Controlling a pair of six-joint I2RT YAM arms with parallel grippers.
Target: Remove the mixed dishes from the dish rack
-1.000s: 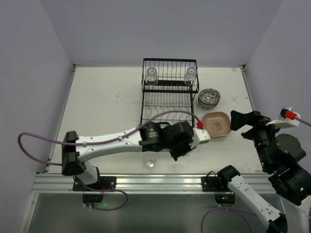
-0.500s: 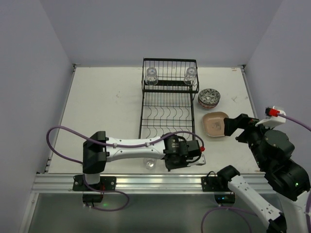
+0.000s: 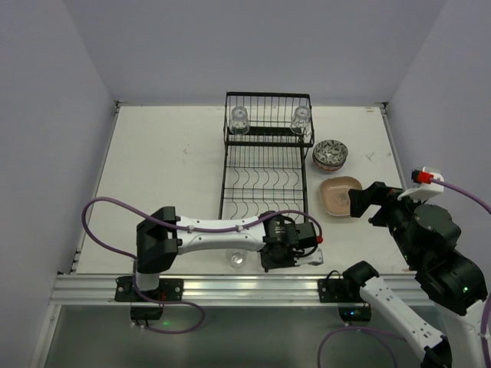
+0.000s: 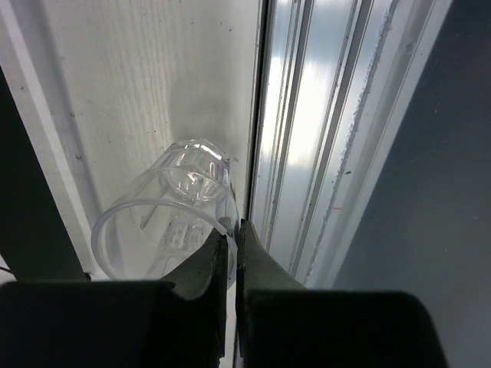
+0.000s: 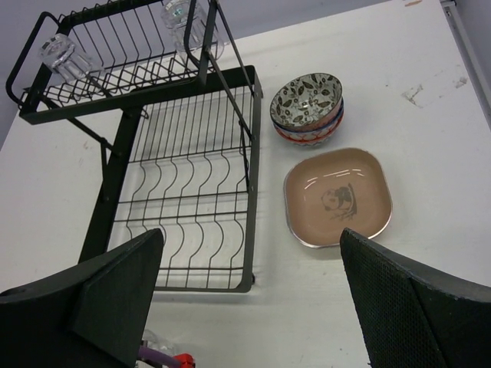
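Nearest the left, two clear glasses [image 3: 238, 259] stood on the worktop [image 3: 153, 169] at its near edge, just beside the aluminium rail [image 4: 307, 153]. They looked to have been put there to keep them well apart from the rack. The left hand [image 4: 232, 230] was clenched, its fingertips right at the rim of one glass. Whether they nipped the wall or merely sat against it could not be told from the wrist view.

Further along, the black dish rack [image 3: 265, 169] sat at the middle of the worktop toward the far side. Its upper shelf [image 5: 123, 77] carried two glasses [image 3: 239, 120], one at each end and mouth down, probably so they would drain. The curved prongs [image 5: 184, 199] below held no plates at all.

Right of the rack, the patterned bowls [image 5: 308, 107] were nested in one stack, a leaf-patterned one on top, likely to save room. Just nearer lay the brown plate [image 5: 337, 197], flat and face up, with nothing in it. Whether other plates lay under it could not be made out.

Farthest right, the right hand [image 5: 249, 238] was spread wide and held nothing. It hung over the worktop near the plate and faced the rack. By my reckoning it was poised for the shelf glasses, the only dishes left to unload.
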